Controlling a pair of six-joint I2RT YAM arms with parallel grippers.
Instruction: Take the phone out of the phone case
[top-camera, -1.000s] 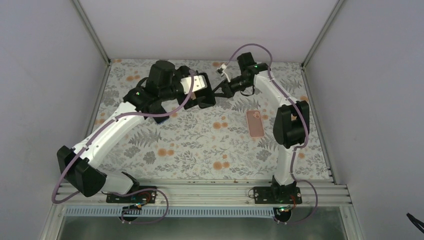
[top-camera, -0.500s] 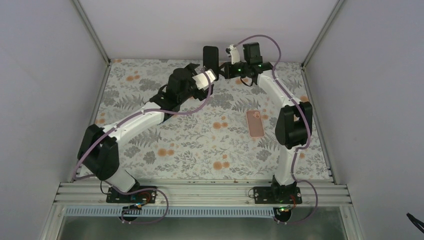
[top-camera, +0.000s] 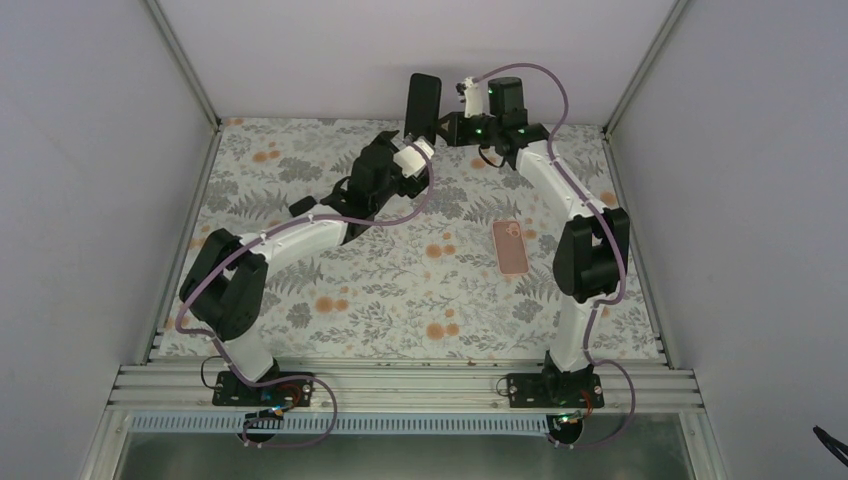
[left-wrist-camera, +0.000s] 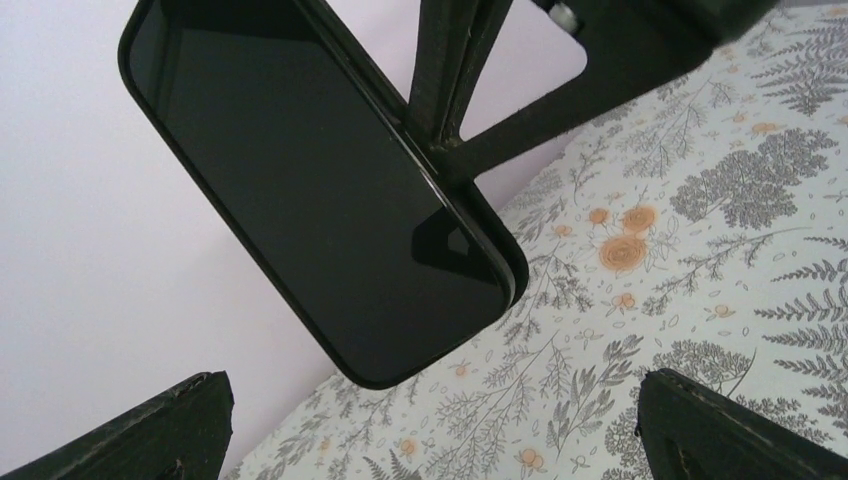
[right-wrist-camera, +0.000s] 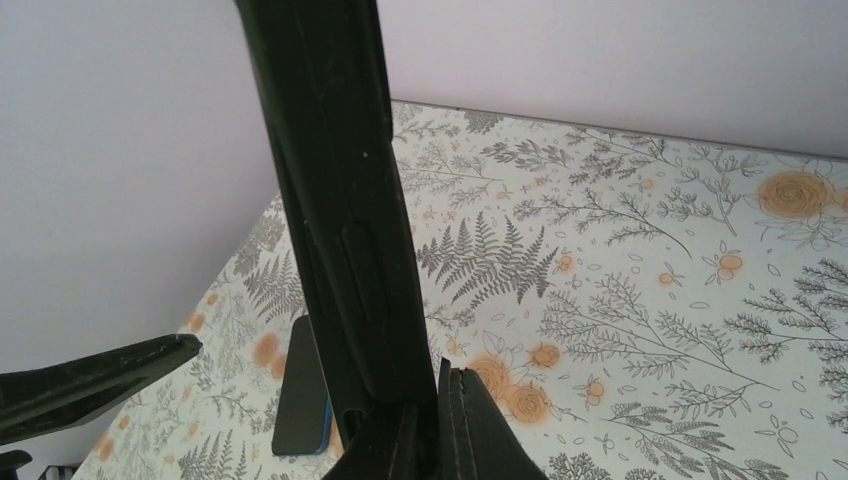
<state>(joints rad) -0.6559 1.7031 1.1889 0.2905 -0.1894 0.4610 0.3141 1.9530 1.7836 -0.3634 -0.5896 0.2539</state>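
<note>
**Gripping the black phone in mid-air**

Fingers of the right gripper (top-camera: 441, 124) pinch one long edge of the black phone (left-wrist-camera: 310, 190), held upright above the table's (top-camera: 400, 290) far edge. The left gripper (left-wrist-camera: 430, 392), fingers spread wide, hovers just below, touching nothing.

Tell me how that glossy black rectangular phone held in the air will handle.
Probably stiff: the glossy black rectangular phone stands straight, pinched only near one end. Its mirror-smooth face looks slippery, so it may pivot.
</note>
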